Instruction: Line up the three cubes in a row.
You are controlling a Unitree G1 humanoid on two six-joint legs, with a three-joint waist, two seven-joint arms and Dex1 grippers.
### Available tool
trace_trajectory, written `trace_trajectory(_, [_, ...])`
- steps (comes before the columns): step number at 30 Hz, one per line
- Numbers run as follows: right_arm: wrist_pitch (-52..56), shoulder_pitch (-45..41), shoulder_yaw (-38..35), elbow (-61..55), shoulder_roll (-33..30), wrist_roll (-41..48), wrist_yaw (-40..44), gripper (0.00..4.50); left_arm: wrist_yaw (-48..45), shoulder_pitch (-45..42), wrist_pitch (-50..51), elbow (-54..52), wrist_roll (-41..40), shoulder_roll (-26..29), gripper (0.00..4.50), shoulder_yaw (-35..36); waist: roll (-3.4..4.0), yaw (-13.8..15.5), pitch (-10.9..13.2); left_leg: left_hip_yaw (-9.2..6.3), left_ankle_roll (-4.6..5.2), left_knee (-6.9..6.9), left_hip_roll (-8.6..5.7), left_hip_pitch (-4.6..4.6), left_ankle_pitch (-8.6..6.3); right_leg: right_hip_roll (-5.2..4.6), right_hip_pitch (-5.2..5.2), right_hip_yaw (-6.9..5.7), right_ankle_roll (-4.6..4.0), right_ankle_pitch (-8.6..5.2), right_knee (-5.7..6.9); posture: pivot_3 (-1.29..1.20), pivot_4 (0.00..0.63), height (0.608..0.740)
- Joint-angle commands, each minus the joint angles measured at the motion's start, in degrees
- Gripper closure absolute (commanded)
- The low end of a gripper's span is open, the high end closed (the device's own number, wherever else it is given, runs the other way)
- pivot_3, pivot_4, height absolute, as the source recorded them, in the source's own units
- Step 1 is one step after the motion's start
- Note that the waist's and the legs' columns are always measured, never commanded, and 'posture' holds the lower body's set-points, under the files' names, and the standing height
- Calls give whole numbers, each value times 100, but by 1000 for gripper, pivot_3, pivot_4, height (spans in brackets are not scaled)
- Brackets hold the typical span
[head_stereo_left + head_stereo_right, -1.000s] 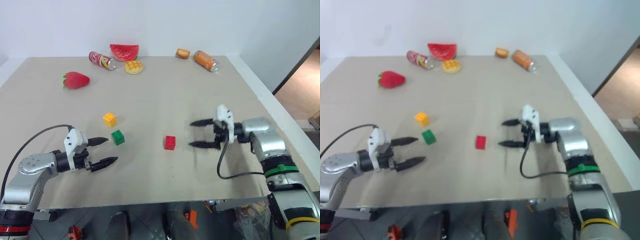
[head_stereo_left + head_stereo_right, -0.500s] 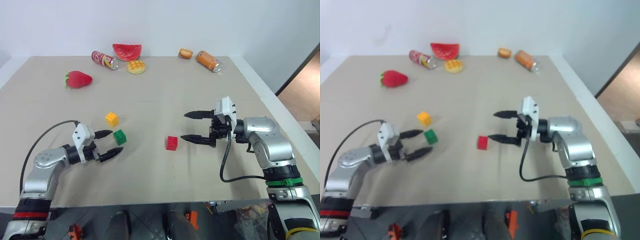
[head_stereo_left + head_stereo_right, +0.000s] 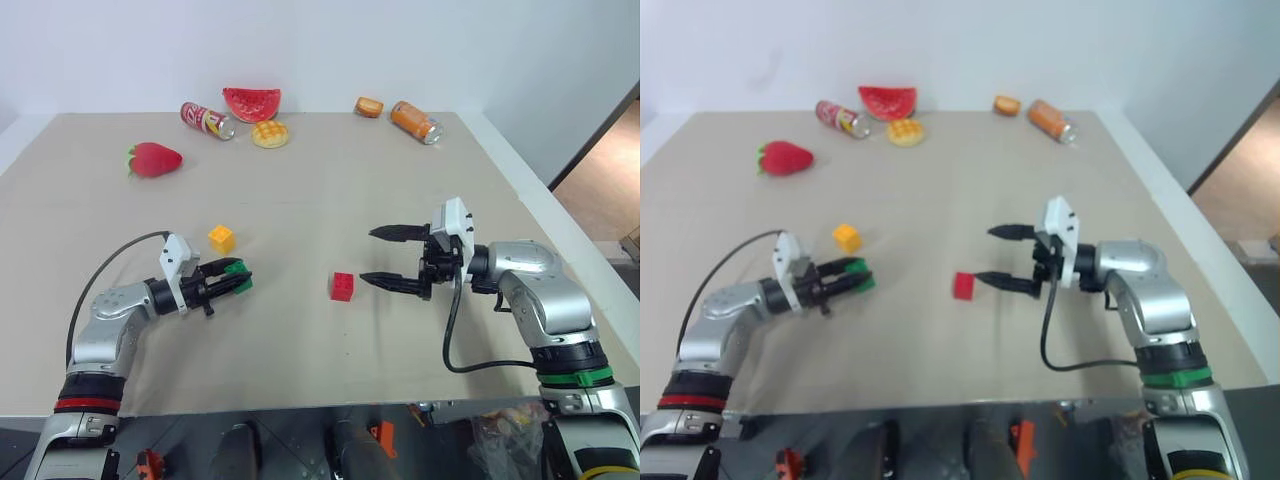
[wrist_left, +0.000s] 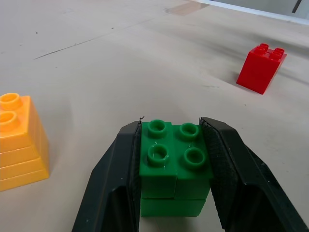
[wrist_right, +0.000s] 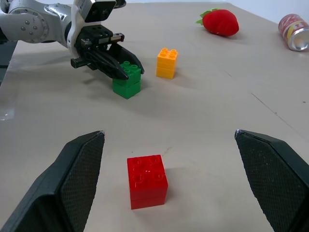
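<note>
Three studded cubes sit on the tan table (image 3: 300,200). My left gripper (image 3: 238,281) is shut on the green cube (image 4: 175,166), its fingers (image 4: 116,183) pressed to both sides, and the cube rests on the table. The yellow-orange cube (image 3: 221,239) stands just beyond it, apart. The red cube (image 3: 342,286) lies in the middle of the table. My right gripper (image 3: 381,257) is open, its tips pointing at the red cube (image 5: 147,181) from the right with a small gap to it.
Along the far edge lie a strawberry toy (image 3: 154,159), a red can (image 3: 205,119), a watermelon slice (image 3: 251,103), a round waffle pastry (image 3: 268,134), a small bun (image 3: 367,106) and an orange can (image 3: 413,121). The table's right edge (image 3: 560,240) is white.
My left gripper moved forward to the green cube and shut on it. My right gripper moved up and a little toward the red cube and stays open.
</note>
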Motion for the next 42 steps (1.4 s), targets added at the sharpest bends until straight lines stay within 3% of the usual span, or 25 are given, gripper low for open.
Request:
trace_trajectory(1, [-13, -48, -209, -245, -60, 140, -51, 0, -83, -47, -8, -44, -49, 39, 3212, 22, 0, 0, 0, 0, 0, 1, 0, 0, 0, 0, 0, 0, 0, 0, 0, 0, 150, 740])
trace_trajectory(11, [-72, -162, -57, -184, 89, 135, -76, 0, -650, -833, -299, -33, 150, -113, 3212, -557, 0, 17, 0, -2, 0, 5, -2, -3, 0, 1, 2, 0, 4, 3, 0, 0, 150, 740])
trace_trajectory(21, [241, 234, -274, -914, 39, 390, -380, 0, -2143, -2142, -1379, 1846, 752, -439, 3212, -1406, 0, -12, 0, -6, 4, 3, -3, -4, -2, 8, 0, 1, 17, 7, 0, 0, 150, 740])
trace_trajectory(30, [610, 818, -652, -1658, -132, 686, -810, 0, -2424, -3005, -2388, 3971, 1107, -695, 3212, -1254, 0, 2, 0, -20, 7, 13, -5, -10, -3, 10, 4, -3, 9, 3, 0, 0, 150, 740])
trace_trajectory(42, [633, 785, -601, -1647, -142, 710, -905, 0, -2519, -3094, -2444, 4153, 1111, -1053, 3212, -1057, 0, 2, 0, -21, 17, 21, -7, -16, 5, 9, 5, -1, 12, 11, 0, 0, 150, 740])
